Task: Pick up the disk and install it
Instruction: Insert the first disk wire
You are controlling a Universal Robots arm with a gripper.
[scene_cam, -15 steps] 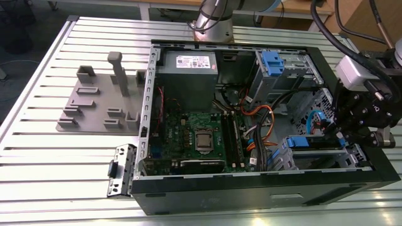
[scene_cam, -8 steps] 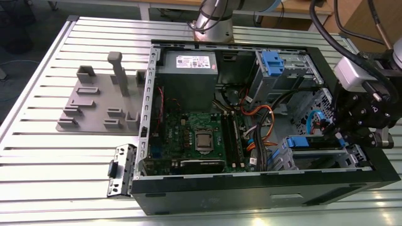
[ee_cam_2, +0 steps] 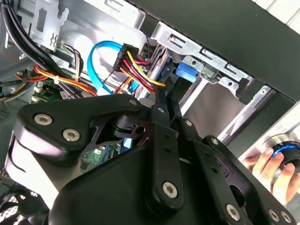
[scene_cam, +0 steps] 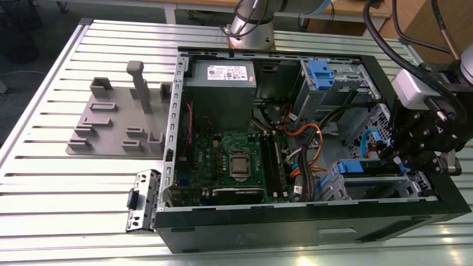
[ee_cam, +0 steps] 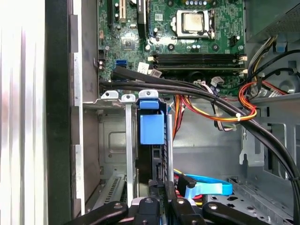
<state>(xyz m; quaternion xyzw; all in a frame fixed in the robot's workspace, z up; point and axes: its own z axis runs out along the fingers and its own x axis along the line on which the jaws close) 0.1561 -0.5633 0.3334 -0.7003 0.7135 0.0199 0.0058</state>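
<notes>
The fingers are drawn close together and seem clenched on one end of the disk, which stands on edge inside the bay. In the exterior view the gripper hangs over the near corner of the case on that view's right, and the disk sits just beside it against the case's wall there. The second wrist view shows the fingers reaching toward the blue bracket, with the power cable and the blue cable bunched right next to them.

Whether the disk is fully seated I cannot tell.

The likeliest trouble is the cables: they lie so near the gripper that a loop could catch on a finger or get pinched between disk and bay. A tilted disk could also bind in the bay's rails, and pushing then might flex the bracket or make the grip slip. A hand rests outside the case, near the arm's path.
</notes>
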